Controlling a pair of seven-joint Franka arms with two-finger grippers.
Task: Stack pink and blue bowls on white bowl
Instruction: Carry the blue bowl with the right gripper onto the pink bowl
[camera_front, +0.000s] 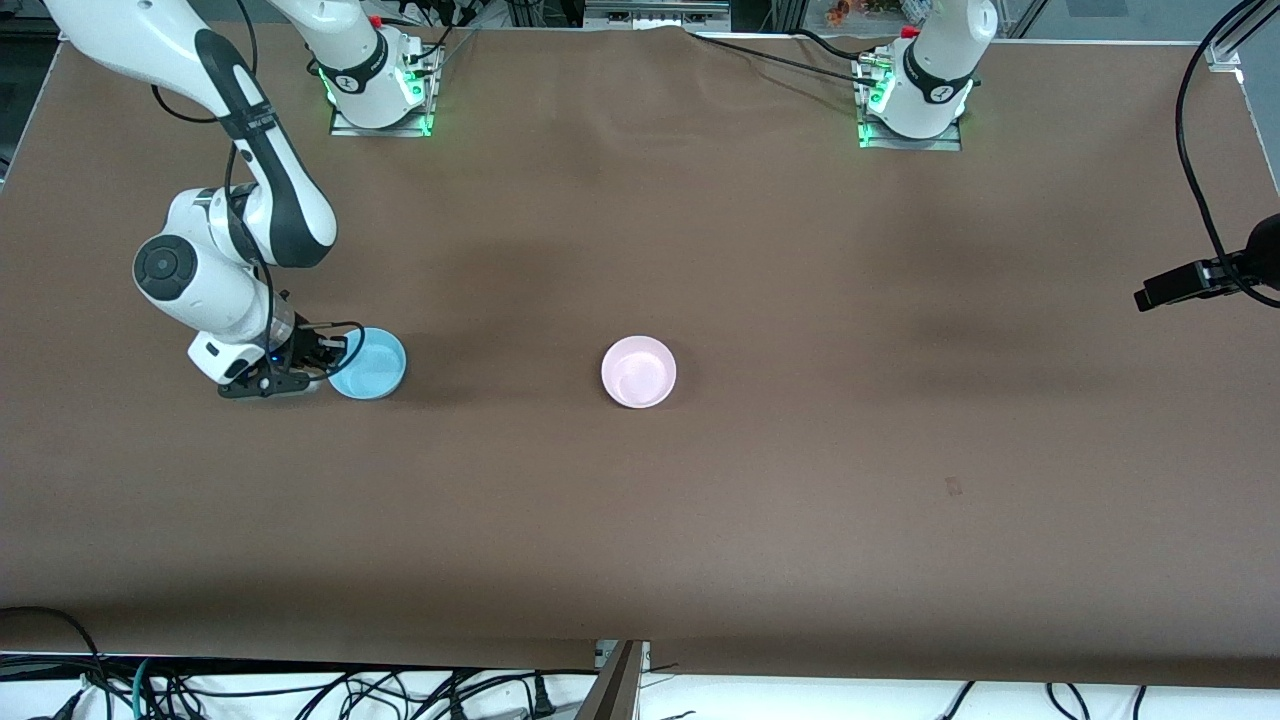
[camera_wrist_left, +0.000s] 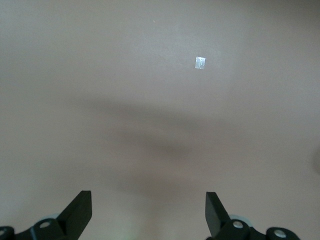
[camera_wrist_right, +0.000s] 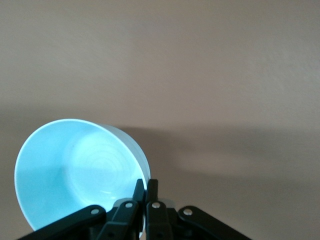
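Now right claw (camera_wrist_right: 145, 186) pinches blue bowl (camera_wrist_right: 75, 170) rim, pink bowl (camera_front: 638, 371) well apart

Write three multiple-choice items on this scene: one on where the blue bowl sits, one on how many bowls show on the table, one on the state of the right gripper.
1. Where is the blue bowl?
A. toward the right arm's end of the table
B. stacked inside the pink bowl
C. toward the left arm's end of the table

2. How many bowls show on the table?
A. one
B. two
C. four

3. What is the right gripper doing?
A. hanging open over bare table
B. shut on the blue bowl's rim
C. shut on the pink bowl

Answers: 1 A, it sits by the right arm, apart from the pink bowl. 2 B, only blue and pink ones show. 3 B, the right wrist view shows the fingers pinching the rim.
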